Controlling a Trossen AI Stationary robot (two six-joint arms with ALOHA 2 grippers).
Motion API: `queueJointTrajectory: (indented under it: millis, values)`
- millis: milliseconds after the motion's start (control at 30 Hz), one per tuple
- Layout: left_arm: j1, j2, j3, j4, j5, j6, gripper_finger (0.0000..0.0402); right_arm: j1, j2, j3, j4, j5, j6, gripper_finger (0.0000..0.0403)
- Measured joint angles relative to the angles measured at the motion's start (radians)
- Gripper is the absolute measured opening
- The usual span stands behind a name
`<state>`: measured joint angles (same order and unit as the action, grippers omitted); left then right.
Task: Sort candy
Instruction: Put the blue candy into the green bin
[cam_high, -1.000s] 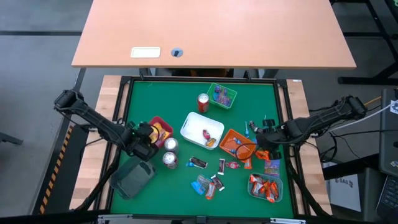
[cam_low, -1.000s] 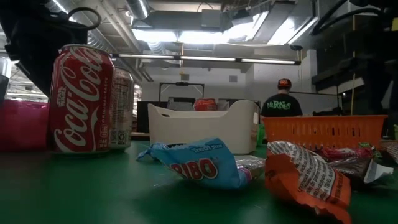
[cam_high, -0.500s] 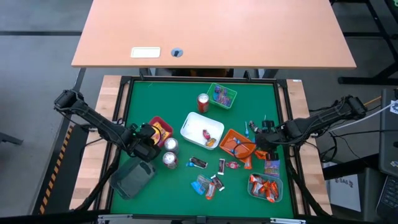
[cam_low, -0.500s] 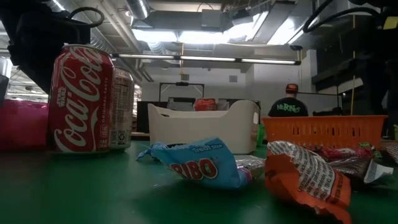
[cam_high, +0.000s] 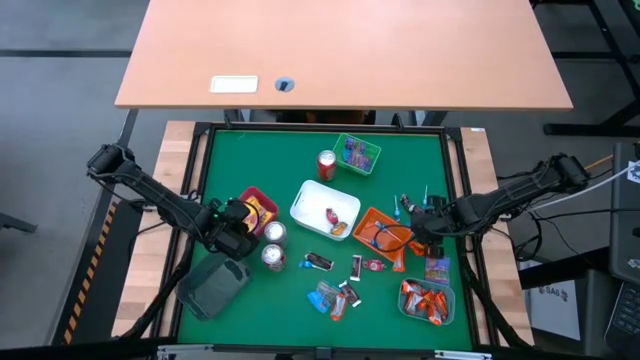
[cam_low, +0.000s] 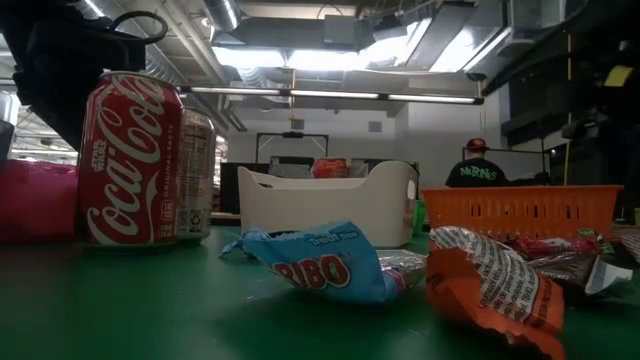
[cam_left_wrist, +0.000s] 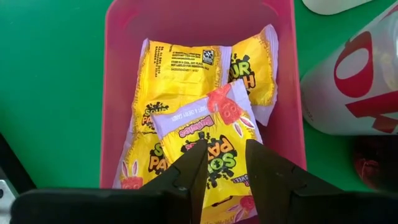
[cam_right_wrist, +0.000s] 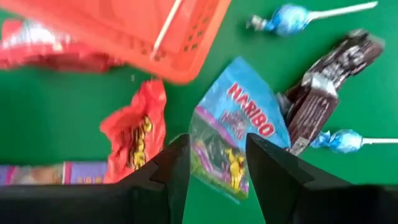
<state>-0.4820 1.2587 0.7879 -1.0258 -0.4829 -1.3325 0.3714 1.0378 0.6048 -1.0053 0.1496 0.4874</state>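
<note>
1. Left gripper (cam_high: 243, 219), in the high view, hangs over the pink plastic tray (cam_high: 247, 197) near the left edge of the green worktop (cam_high: 290, 285). It has not shifted over the last second. The right gripper (cam_high: 423, 220) has sunk slightly, beside the orange mesh basket (cam_high: 378, 212) near the right edge.
2. In the low view both grippers show as dark shapes near the side edges. A red cola can (cam_low: 130, 160), a blue Haribo packet (cam_low: 320, 262) and an orange wrapper (cam_low: 495, 290) lie untouched. The person (cam_low: 477, 170) in the room behind has walked on.
3. In the left wrist view the left gripper (cam_left_wrist: 225, 152) has its fingers parted over the pink tray (cam_left_wrist: 124, 37). A yellow Sour Patch packet (cam_left_wrist: 205, 134) lies loose on other yellow packets (cam_left_wrist: 180, 68). That packet looks delivered, so this arm seems free to fetch another.
4. In the right wrist view the right gripper (cam_right_wrist: 217, 146) is partly open and holds nothing. It hovers above a pale-blue Haribo bag (cam_right_wrist: 242, 106) on the worktop, beside the orange basket (cam_right_wrist: 124, 25). A red wrapper (cam_right_wrist: 134, 134), a dark bar (cam_right_wrist: 323, 81) and blue lollipops (cam_right_wrist: 286, 18) lie near. The bag is probably its next pick.
</note>
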Motion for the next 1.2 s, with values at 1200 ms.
queueJointTrajectory:
  millis: [1200]
  values:
    - [0.000, 0.000, 0.000, 0.018, -0.006, 0.001, 0.0099, 0.000, 0.151, -0.129, 0.200, 0.035, 0.188, 0.0019]
